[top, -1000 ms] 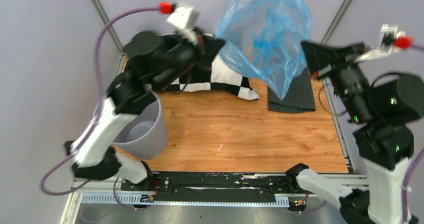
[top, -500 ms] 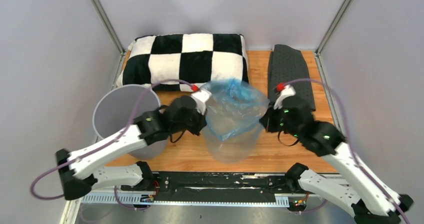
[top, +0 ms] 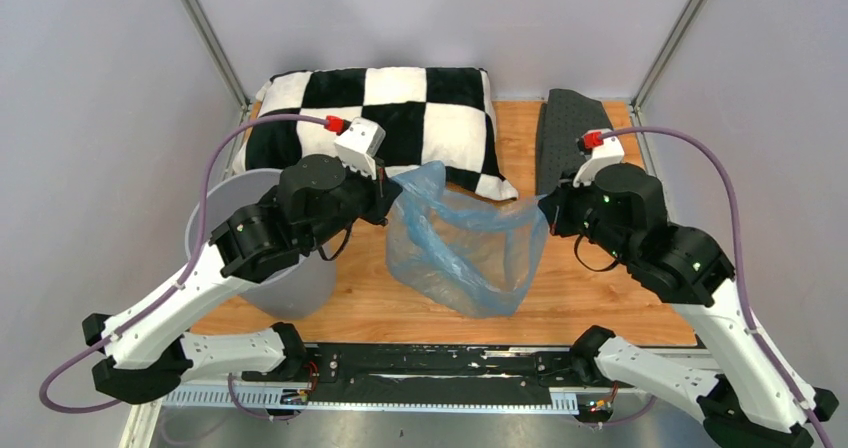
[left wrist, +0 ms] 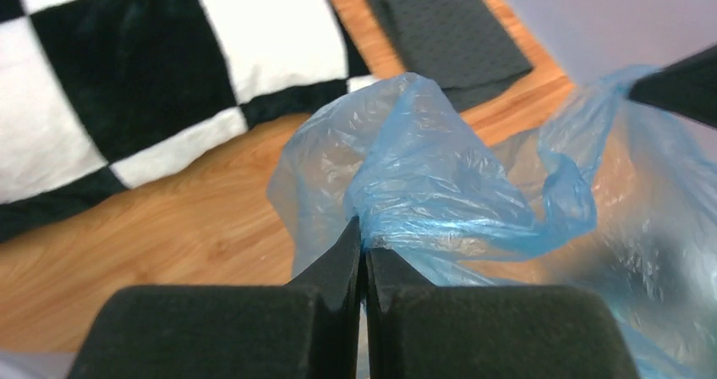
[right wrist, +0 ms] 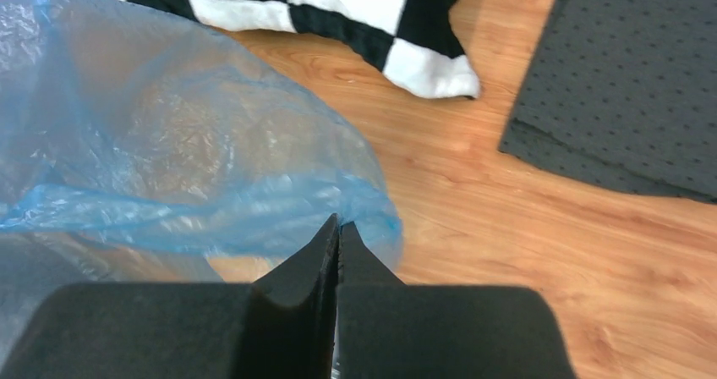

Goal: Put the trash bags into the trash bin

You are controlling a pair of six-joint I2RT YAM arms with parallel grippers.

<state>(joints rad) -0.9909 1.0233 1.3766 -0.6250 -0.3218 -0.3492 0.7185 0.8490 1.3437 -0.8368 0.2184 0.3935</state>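
The light-blue translucent trash bag (top: 462,248) hangs spread between my two grippers over the middle of the wooden table, its lower end sagging toward the near edge. My left gripper (top: 392,196) is shut on the bag's left rim (left wrist: 397,184); in the left wrist view its jaws (left wrist: 364,242) are pressed together on the plastic. My right gripper (top: 545,211) is shut on the bag's right rim (right wrist: 169,167), jaws (right wrist: 339,225) pinching the film. The round light-grey trash bin (top: 225,203) stands at the table's left side, largely under my left arm.
A black-and-white checkered pillow (top: 380,118) lies along the back edge. A dark grey dotted mat (top: 570,133) lies at the back right beside it. Metal frame posts rise at both back corners.
From a high lift a second ago both arms came down low, then rose a little and spread apart. The bag now hangs stretched wider between them.
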